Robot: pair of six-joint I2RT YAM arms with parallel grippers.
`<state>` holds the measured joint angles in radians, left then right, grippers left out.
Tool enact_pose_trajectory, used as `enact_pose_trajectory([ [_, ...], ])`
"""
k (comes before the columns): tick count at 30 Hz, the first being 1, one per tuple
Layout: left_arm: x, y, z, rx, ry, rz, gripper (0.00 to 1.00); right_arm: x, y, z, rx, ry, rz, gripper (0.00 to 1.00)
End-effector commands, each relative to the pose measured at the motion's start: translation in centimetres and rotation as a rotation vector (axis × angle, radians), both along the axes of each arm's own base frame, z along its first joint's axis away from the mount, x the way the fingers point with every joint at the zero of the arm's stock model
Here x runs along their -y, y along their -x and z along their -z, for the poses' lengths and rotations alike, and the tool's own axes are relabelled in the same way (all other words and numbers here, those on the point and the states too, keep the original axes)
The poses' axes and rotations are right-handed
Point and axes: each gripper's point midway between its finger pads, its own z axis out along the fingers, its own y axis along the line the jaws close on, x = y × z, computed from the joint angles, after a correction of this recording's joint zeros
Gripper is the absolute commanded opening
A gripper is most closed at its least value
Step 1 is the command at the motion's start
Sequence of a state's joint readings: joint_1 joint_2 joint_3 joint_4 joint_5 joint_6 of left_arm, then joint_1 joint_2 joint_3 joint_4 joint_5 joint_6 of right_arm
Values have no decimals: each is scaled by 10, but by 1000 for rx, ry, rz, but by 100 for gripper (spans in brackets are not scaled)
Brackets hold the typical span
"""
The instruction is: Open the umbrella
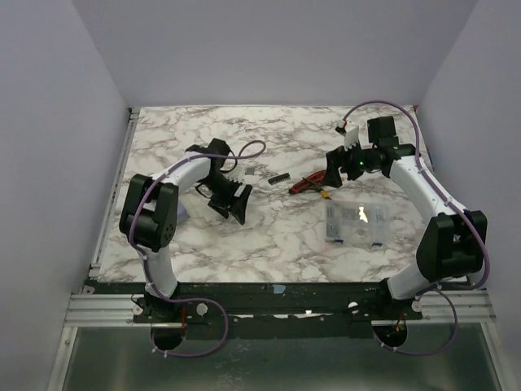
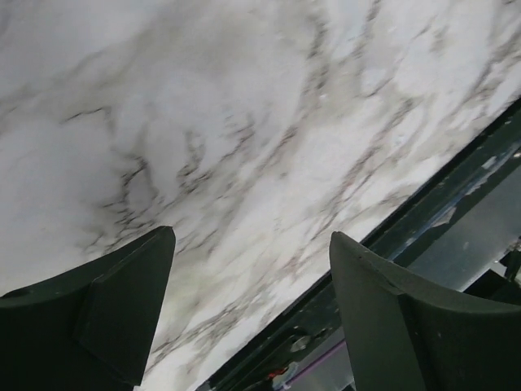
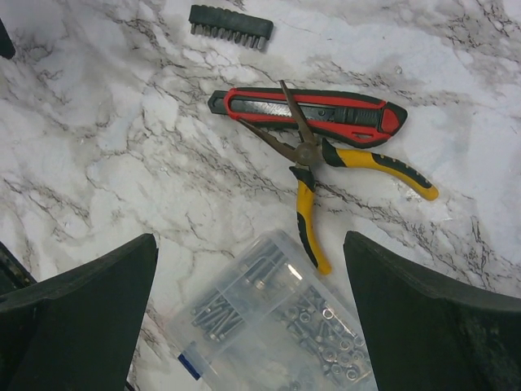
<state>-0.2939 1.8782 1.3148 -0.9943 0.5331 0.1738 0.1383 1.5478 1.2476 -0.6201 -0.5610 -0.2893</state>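
Right wrist, right fingers (image 3: pixel 77 318) apart, red knife (image 3: pixel 342 114), pliers (image 3: pixel 307 156)

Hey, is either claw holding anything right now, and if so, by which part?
Nothing is held. The left claw is open over the marble table with nothing in it. The right claw is open above the pliers and the clear box.

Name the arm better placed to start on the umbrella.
Left, probably: the only umbrella-like thing, a pale lavender piece, lies beside that arm. The right gripper hangs open over the pliers and utility knife, far across.
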Motion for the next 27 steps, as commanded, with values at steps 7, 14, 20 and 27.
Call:
enact_pose_trajectory([
  [7, -74, -38, -85, 312, 22, -155, 95, 1, 3, -9, 14, 11, -5, 100],
  [14, -233, -3, -82, 327, -319, -218, 96, 0, 1, -7, 15, 8, -14, 100],
  [20, -280, 15, -56, 214, -402, -253, 93, 0, -3, -7, 21, 10, -12, 100],
  [27, -279, -10, -23, 187, -407, -337, 90, 3, -6, -8, 28, 24, -1, 100],
])
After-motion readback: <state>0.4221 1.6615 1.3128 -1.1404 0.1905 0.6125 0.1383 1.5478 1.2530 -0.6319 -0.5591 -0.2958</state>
